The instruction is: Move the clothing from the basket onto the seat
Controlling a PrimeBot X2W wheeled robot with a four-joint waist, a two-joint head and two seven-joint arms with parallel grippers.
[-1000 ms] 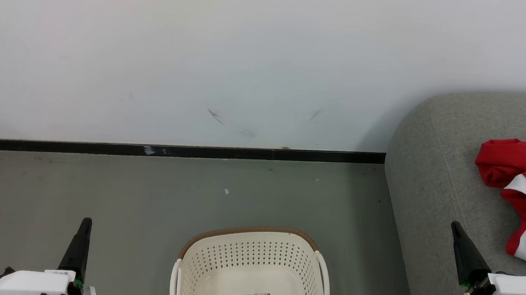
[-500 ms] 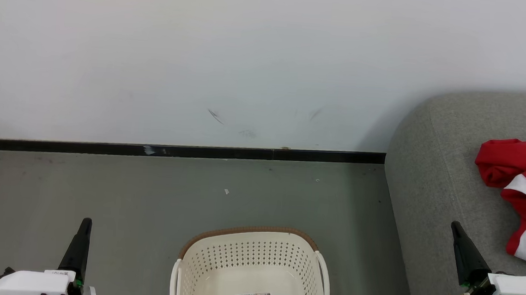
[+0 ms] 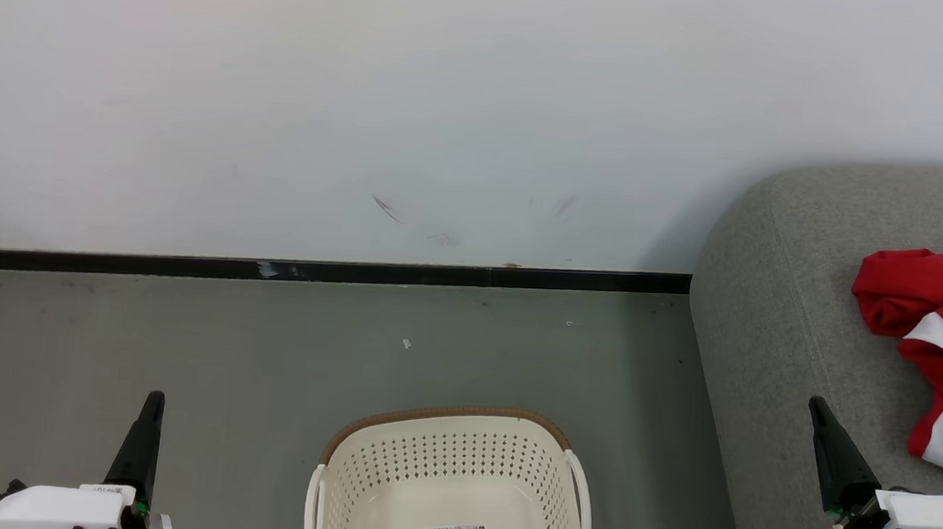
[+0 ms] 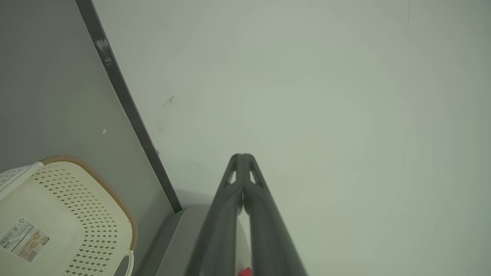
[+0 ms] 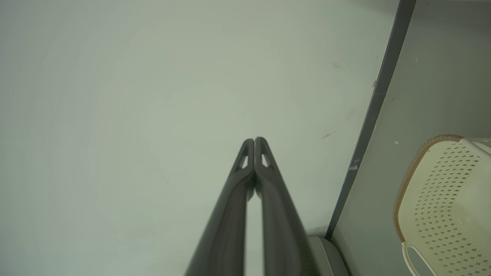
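- basket (image 3: pixel 448 416): cream, perforated, brown rim, upright on floor (image 3: pixel 184 336) ahead of me.
- seat (image 3: pixel 774 335): grey fabric, rounded corner, right of basket, apart from it.
- clothing (image 3: pixel 936 330): red, white stripes, crumpled on seat, my far right.

One basket (image 3: pixel 444 413), one seat (image 3: pixel 775 319), one clothing heap (image 3: pixel 934 301), two tools (image 3: pixel 155 398) (image 3: pixel 816 404).

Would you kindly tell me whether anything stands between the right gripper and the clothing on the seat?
Nothing visible does. Only bare seat lies between the shut right gripper and the clothing, which already rests on the seat.
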